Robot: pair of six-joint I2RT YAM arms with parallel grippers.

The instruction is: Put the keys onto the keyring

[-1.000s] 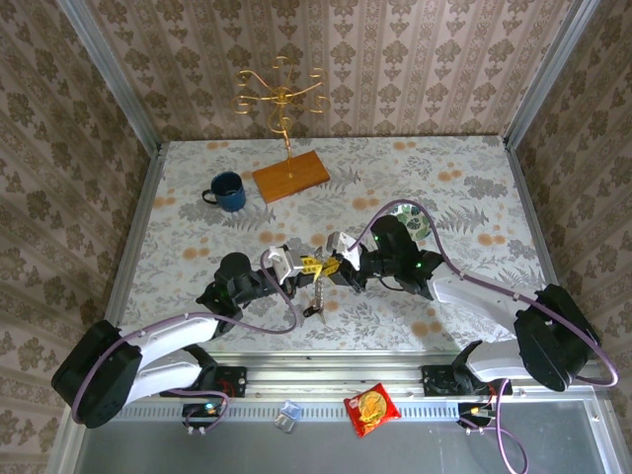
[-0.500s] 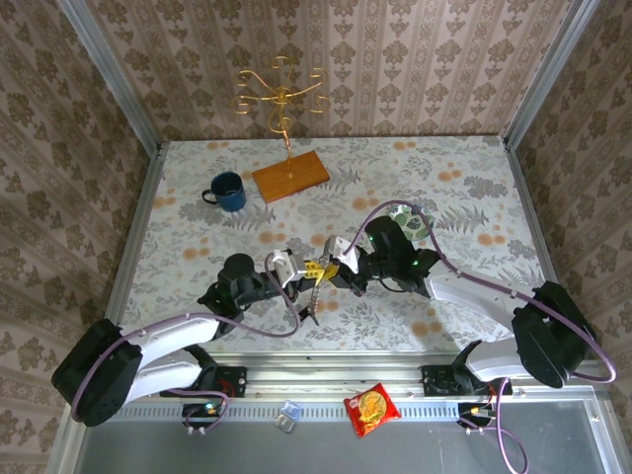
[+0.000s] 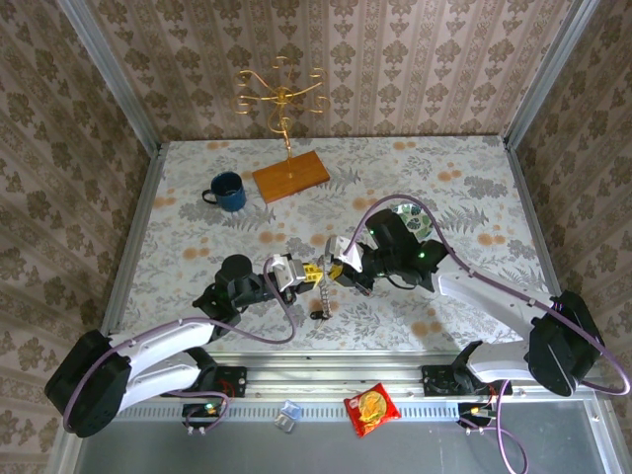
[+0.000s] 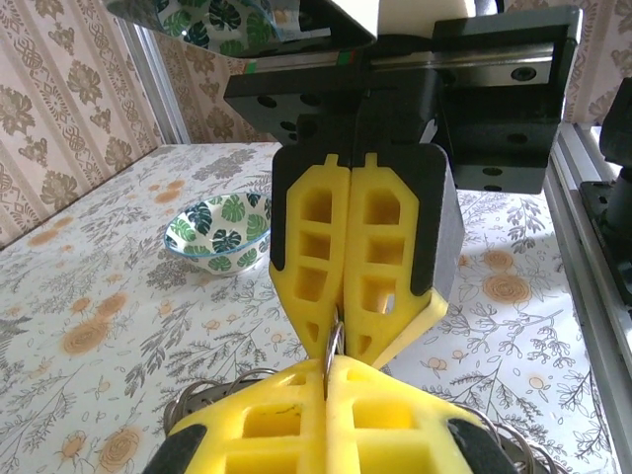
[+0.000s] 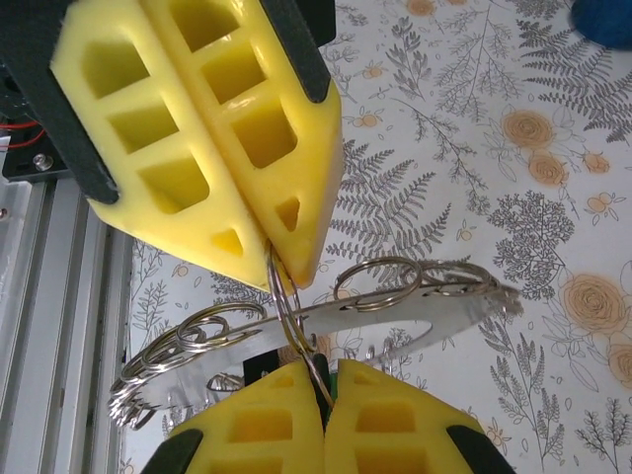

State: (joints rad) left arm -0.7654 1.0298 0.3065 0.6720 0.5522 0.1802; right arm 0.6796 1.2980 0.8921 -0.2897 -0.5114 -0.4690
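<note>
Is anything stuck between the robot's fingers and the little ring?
No, nothing visible is in the way. The left fingers and the right fingers are both shut right on the thin ring, pinching it from opposite sides.

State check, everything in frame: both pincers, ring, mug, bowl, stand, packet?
left pincer: shut on the keyring
right pincer: shut on the keyring
keyring: pinched between both pincers, in the air
blue mug: upright, contents cannot tell
bowl: upright, looks empty
gold stand: upright on its wooden base
snack packet: lying flat
</note>
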